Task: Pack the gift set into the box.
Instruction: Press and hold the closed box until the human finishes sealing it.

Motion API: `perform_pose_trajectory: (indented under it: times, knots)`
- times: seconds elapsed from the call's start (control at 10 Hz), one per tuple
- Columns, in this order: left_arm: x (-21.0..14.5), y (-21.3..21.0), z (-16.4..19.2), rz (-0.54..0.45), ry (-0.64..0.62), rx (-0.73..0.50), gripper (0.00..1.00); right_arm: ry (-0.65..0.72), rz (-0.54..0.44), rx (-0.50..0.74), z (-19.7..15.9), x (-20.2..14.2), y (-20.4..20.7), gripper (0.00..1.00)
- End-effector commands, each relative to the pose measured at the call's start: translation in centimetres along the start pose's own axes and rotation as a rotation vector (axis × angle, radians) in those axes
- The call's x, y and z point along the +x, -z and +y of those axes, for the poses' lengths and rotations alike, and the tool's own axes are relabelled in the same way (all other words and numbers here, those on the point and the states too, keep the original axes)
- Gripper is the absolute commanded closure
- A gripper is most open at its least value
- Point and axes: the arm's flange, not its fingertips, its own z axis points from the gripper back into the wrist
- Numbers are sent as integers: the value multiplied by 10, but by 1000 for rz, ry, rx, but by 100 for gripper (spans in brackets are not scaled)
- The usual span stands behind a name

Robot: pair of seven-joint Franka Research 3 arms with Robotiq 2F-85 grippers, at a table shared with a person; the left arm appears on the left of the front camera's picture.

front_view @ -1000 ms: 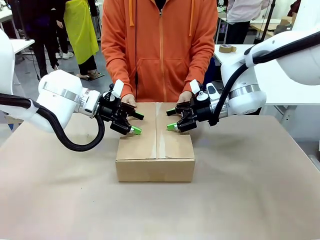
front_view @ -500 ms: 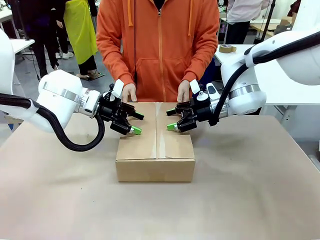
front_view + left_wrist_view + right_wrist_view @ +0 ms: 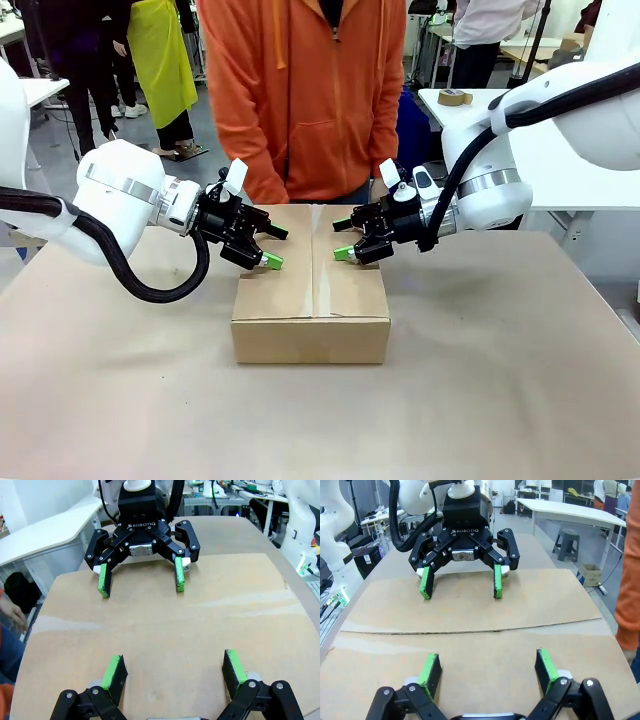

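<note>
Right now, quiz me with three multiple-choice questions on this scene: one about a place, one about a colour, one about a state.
1. Where are the left hand and right hand?
A) over the top of the cardboard box
B) down on the table beside it
C) inside it

2. What colour are the pads on both hands?
A) red
B) green
C) blue

3. The box's top flaps are:
A) standing open
B) torn off
C) folded shut

Answers:
1 A: both hover above the lid, facing each other.
2 B: bright green strips line the fingers.
3 C: the flaps meet flat along a centre seam.
</note>
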Motion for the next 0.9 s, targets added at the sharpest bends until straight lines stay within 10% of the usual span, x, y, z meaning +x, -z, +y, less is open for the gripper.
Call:
perform_pose_trajectory:
  times: [0.0, 0.8]
  knots:
    - [-1, 1, -1, -2, -1, -5, 0, 2, 18, 4, -1, -1, 1, 0]
    - [-1, 1, -1, -2, -1, -5, 0, 2, 18, 4, -1, -1, 1, 0]
